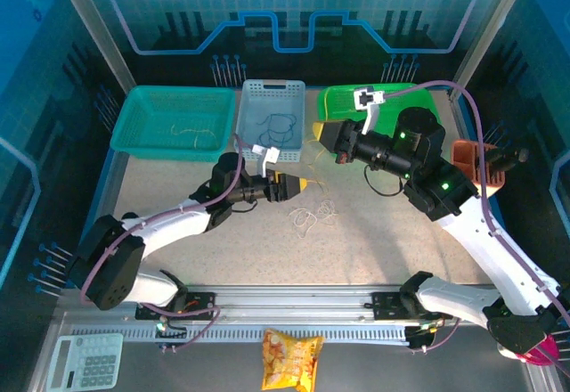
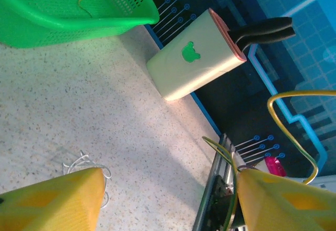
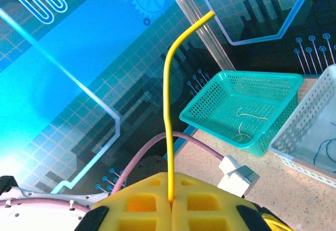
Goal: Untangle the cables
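Note:
A small clump of white cable [image 1: 312,214] lies on the table in front of both grippers. My left gripper [image 1: 298,187] hovers just left of it, its yellow fingers [image 2: 52,199] standing wide apart with bare tabletop between them. The white cable [image 2: 84,163] shows beside the left finger. A yellow cable [image 2: 294,131] arcs past the other finger, and I cannot tell whether it touches. My right gripper [image 1: 321,132] hangs higher, behind the clump. In the right wrist view that gripper [image 3: 171,202] is shut on the yellow cable [image 3: 168,110], which sticks up out of the closed pads.
A teal basket [image 1: 134,134] with pale cable pieces stands at the back left. A light blue basket [image 1: 274,85] with dark blue cables sits beside it, then a green basket [image 1: 334,98]. A knife block [image 1: 468,156] stands at the right. A snack packet [image 1: 289,356] and calculator [image 1: 85,361] lie before the rail.

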